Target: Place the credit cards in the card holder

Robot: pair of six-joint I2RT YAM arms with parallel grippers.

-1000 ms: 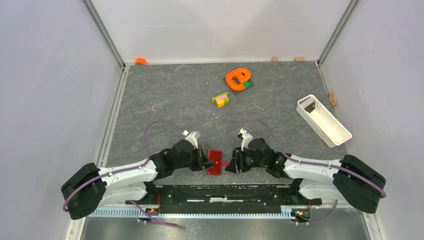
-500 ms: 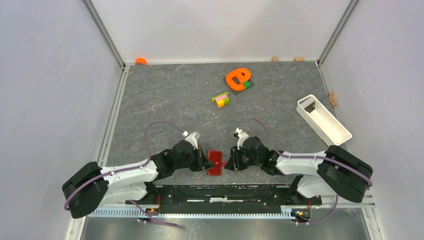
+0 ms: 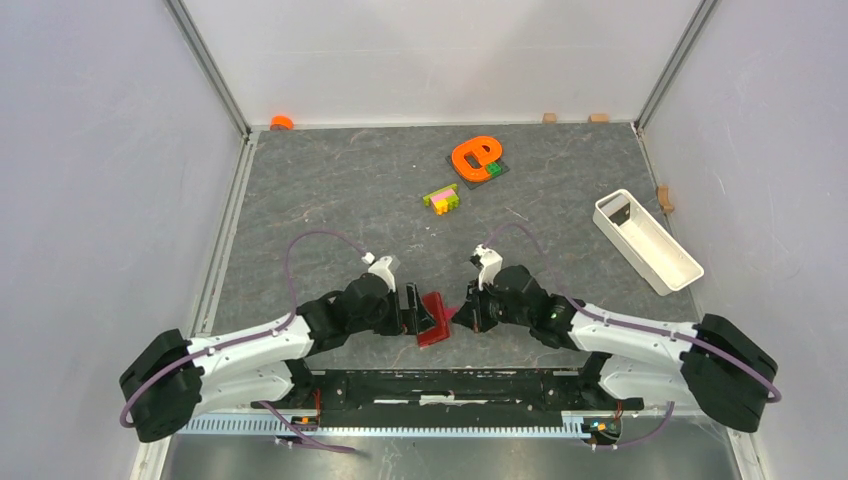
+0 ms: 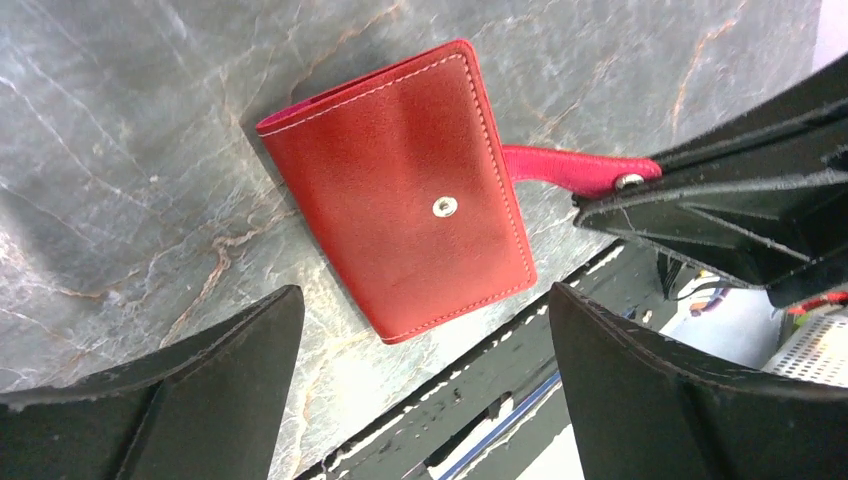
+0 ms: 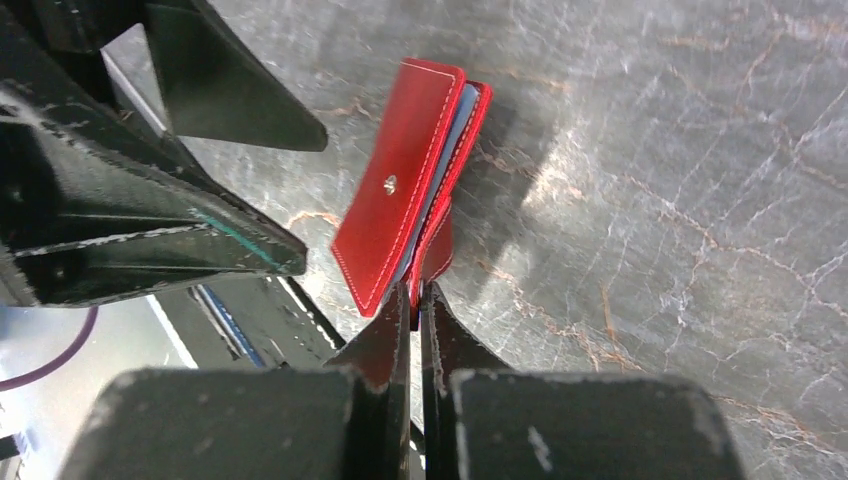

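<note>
From above, shows the red card holder [image 3: 432, 318] tipped up on the bench [image 3: 330, 200] between the left hand [image 3: 413, 311] and the right hand [image 3: 462, 314]. At the left wrist, finds the left hand [image 4: 422, 292] spread wide, the closed card holder [image 4: 405, 190] just ahead between its fingers [image 4: 200, 380]. At the right wrist, catches the right hand [image 5: 415, 295] pressed together, clamped on the snap tab [image 5: 438, 250], with the holder on edge just past its fingertips.

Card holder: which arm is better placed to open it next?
Right. The right gripper is shut on the snap tab of the card holder, so it can probably pull the flap open; the left gripper is open near it, gripping nothing.
</note>
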